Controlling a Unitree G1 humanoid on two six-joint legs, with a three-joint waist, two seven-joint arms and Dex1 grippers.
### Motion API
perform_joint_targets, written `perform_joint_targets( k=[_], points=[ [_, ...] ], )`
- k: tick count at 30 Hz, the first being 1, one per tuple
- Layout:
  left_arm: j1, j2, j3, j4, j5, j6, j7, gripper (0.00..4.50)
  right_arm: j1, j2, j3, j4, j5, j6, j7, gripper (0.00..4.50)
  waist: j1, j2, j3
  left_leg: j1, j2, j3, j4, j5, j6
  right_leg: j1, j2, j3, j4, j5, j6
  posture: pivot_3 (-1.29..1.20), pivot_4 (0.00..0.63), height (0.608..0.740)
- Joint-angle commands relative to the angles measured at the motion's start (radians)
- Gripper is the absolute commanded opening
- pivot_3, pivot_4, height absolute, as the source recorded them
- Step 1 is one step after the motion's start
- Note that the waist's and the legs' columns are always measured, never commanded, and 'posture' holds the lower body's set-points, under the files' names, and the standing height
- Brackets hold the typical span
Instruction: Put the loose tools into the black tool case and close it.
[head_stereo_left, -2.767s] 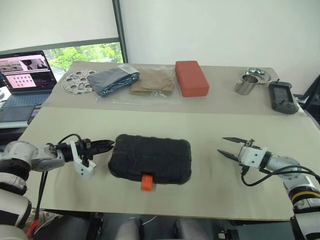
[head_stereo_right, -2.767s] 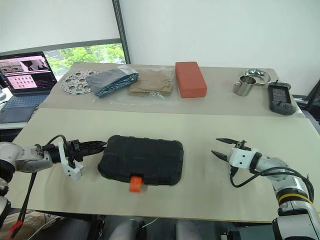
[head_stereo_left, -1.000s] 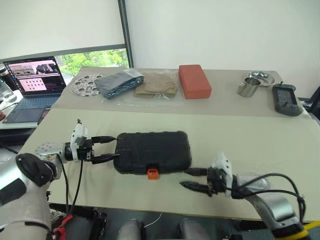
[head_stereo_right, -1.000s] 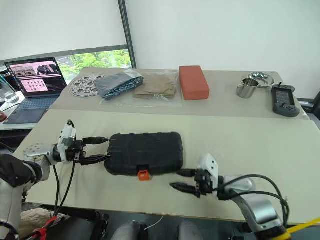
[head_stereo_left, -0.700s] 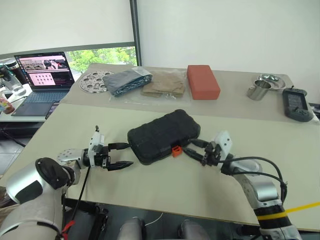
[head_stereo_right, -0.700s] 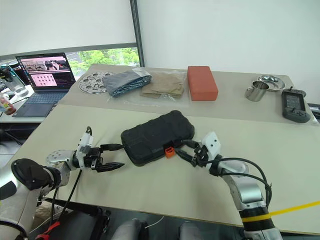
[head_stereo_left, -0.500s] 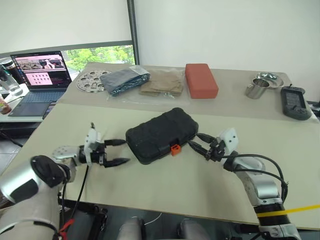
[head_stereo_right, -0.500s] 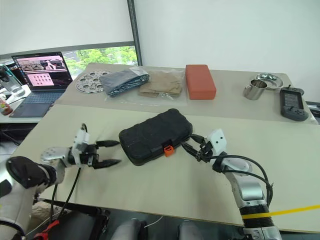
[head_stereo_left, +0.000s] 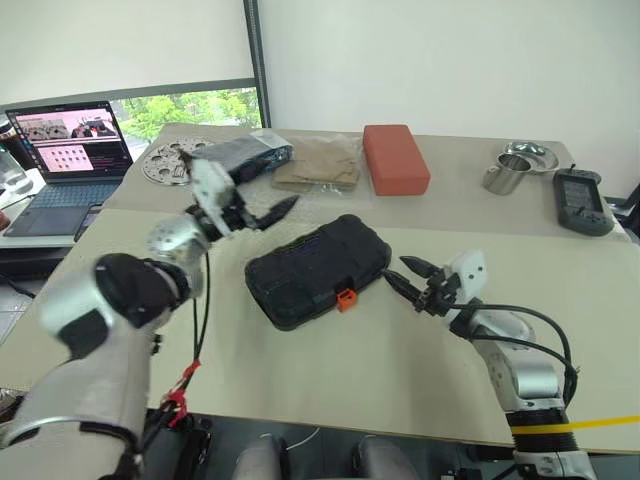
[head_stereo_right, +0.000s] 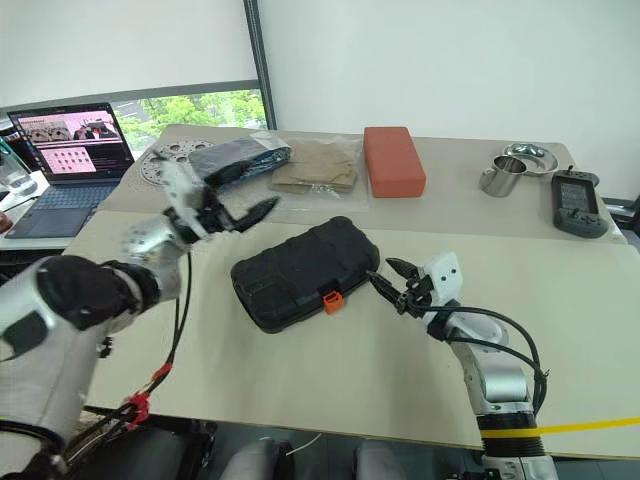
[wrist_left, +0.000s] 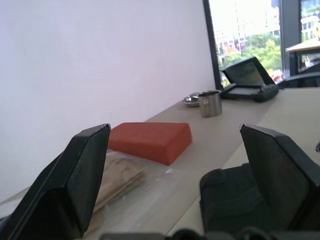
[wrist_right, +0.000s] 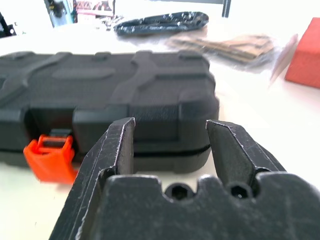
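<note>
Fingers of left gripper (head_stereo_left: 262, 213) spread, raised above black case (head_stereo_left: 318, 270). Right gripper (head_stereo_left: 410, 277) fingers apart, empty, beside case corner. Case shut, orange latch (head_stereo_left: 347, 299) accessible. Step: closing. Next: fasten latch.

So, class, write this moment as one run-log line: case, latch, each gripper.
black tool case: shut, askew on table | orange latch: faces robot | left gripper: open, raised above table | right gripper: open, at case's right end

no text, label or number legible
</note>
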Motion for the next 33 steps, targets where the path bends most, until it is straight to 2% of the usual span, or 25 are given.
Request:
perform_joint_targets(
  k=[1,5,8,15,16,17,20,27,33],
  points=[
    [0.041,-0.09,-0.161,-0.125,0.036,-0.155,0.174,4.44,0.017,-0.024,-0.015,-0.124,0.07,0.091,0.017,2.66,0.001,0.0,0.0,0.0,0.0,0.0,0.0,0.0,0.0,0.0,0.0,0.0,0.0,0.0,0.0,0.0,0.15,0.74],
    [0.086,-0.136,-0.268,-0.135,0.054,-0.202,0.238,4.44,0.076,-0.087,0.001,-0.252,0.14,0.262,0.035,2.66,0.003,0.0,0.0,0.0,0.0,0.0,0.0,0.0,0.0,0.0,0.001,0.001,0.0,0.0,0.0,0.0,0.15,0.74],
    [0.102,-0.145,-0.32,-0.073,0.076,-0.214,0.254,4.44,0.126,-0.125,0.035,-0.353,0.17,0.363,0.034,2.66,0.003,0.0,0.0,0.0,-0.001,0.0,0.0,0.0,0.0,0.0,0.0,0.001,0.0,0.0,0.0,0.0,0.15,0.74],
    [0.128,-0.145,-0.363,0.036,0.103,-0.169,0.246,4.44,0.14,-0.094,0.144,-0.433,0.09,0.479,-0.106,2.66,0.002,0.0,0.0,0.0,-0.001,-0.001,0.002,0.0,0.0,0.001,0.001,0.001,-0.001,0.0,0.0,0.0,0.15,0.74],
    [0.13,-0.146,-0.359,0.036,0.106,-0.154,0.234,4.5,0.137,-0.082,0.151,-0.435,0.078,0.489,-0.131,3.16,0.002,0.0,-0.001,0.0,-0.001,-0.001,0.002,0.0,0.0,0.001,0.001,0.001,-0.001,0.0,0.0,0.0,0.15,0.74],
    [0.131,-0.146,-0.355,0.036,0.108,-0.143,0.225,4.5,0.135,-0.075,0.16,-0.436,0.068,0.499,-0.148,3.37,0.002,0.0,-0.001,0.0,-0.001,-0.001,0.002,0.0,0.0,0.002,0.001,0.001,-0.001,0.0,0.0,0.0,0.15,0.74],
    [0.139,-0.146,-0.329,0.036,0.1,-0.094,0.205,4.5,0.13,-0.055,0.193,-0.443,0.037,0.531,-0.194,4.39,0.002,0.002,-0.003,0.0,-0.001,-0.001,0.002,0.0,0.0,0.002,0.001,0.001,-0.001,0.0,0.0,0.0,0.15,0.74],
    [0.151,-0.153,-0.252,0.036,0.063,0.006,0.157,4.5,0.076,0.041,0.254,-0.407,-0.026,0.574,-0.301,4.45,0.002,0.005,-0.005,0.001,-0.001,-0.002,0.003,0.0,0.0,0.002,0.001,0.0,-0.001,-0.001,0.001,0.0,0.15,0.74],
    [0.159,-0.142,-0.245,0.036,0.07,0.003,0.134,4.5,0.041,0.108,0.27,-0.346,-0.075,0.552,-0.352,4.45,0.001,0.005,-0.005,0.0,-0.001,-0.002,0.003,0.0,0.0,0.002,0.001,0.0,-0.001,-0.001,0.001,0.0,0.15,0.74]
  ],
)
